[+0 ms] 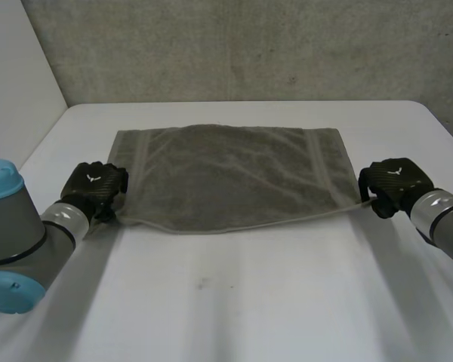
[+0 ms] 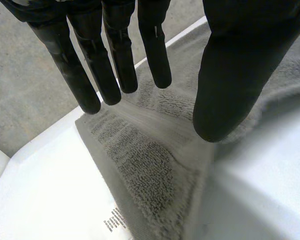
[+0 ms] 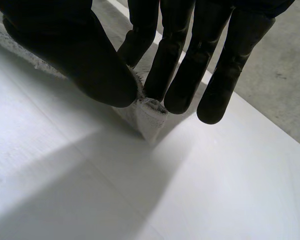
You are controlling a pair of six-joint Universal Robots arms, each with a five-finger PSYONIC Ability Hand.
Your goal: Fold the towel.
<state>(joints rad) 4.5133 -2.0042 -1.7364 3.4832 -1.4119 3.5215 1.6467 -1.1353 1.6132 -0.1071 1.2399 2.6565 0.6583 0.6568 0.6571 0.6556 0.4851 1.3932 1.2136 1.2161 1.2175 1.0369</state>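
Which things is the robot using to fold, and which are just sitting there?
For the job: towel; left hand, open over one near corner; right hand, pinching the other near corner.
Just there: white table; grey wall behind it.

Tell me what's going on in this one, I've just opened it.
The robot is setting up to fold a grey-brown towel that lies spread flat on the white table. Its right hand pinches the towel's near right corner between thumb and fingers. Its left hand is at the near left corner, fingers straight over the cloth and thumb apart from them, so it has no grip there. No fold has been made yet.
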